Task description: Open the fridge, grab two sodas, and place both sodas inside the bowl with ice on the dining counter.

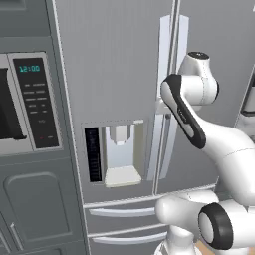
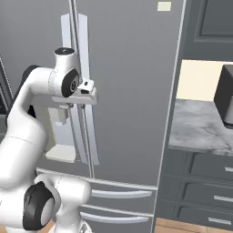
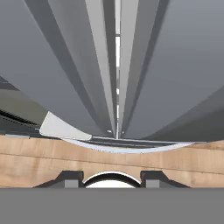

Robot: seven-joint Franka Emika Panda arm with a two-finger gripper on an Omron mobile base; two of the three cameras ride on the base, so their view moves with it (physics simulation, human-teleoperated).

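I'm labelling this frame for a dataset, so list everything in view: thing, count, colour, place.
fridge: one, grey, fills the middle, both doors shut.
handles: two, silver, upright at the door seam.
dispenser: one, pale recess, left door.
drawers: two, grey, below the doors.
oven: one, grey with black panel, left of the fridge.
counter: one, grey marble, right of the fridge.
dark appliance: one, on that counter.
floor: wood, below the fridge.
arm: one, white, reaching to the handles.
gripper: one, shut, at the handles.
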